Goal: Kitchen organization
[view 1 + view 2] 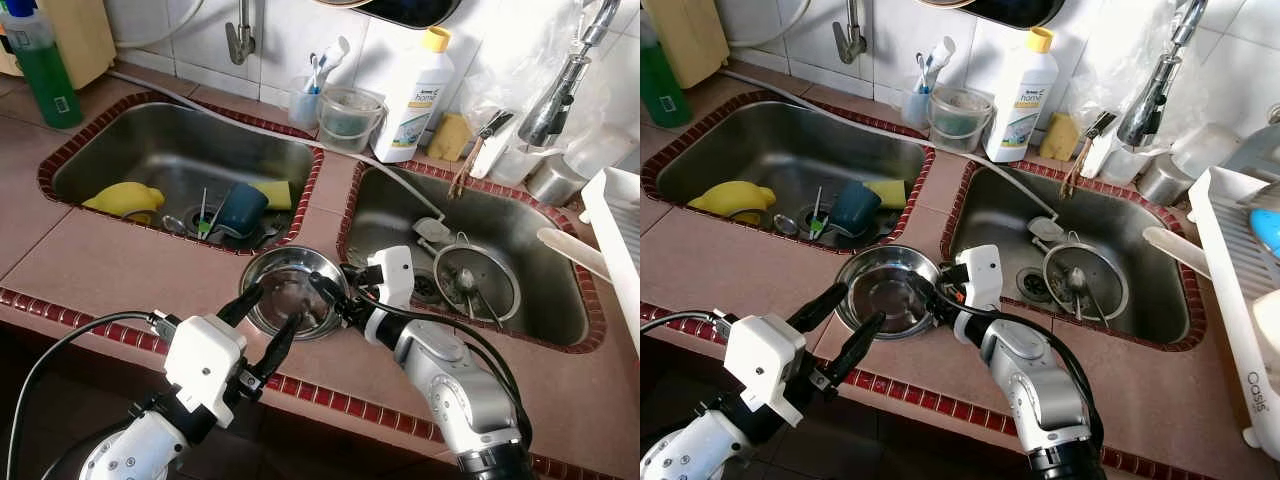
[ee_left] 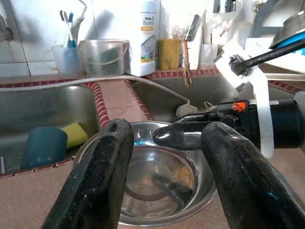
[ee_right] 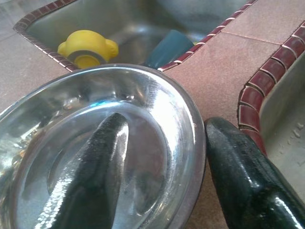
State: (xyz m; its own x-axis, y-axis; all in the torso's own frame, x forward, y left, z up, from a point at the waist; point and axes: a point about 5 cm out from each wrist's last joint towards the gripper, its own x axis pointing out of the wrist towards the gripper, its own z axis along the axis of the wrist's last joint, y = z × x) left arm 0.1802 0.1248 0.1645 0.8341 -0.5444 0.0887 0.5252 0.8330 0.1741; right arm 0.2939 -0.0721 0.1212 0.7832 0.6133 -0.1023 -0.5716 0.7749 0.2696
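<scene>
A brown tiled counter (image 1: pixel 120 265) edged in dark red trim holds 2 steel sinks (image 1: pixel 170 150), side by side. Behind the counter rises a white tiled wall (image 1: pixel 290 40). Daylight falls unevenly across it.

Steel bowl (image 1: pixel 885 290) on the counter (image 1: pixel 730 265) between two sinks (right gripper (image 1: pixel 927 291) astride its rim)
</scene>
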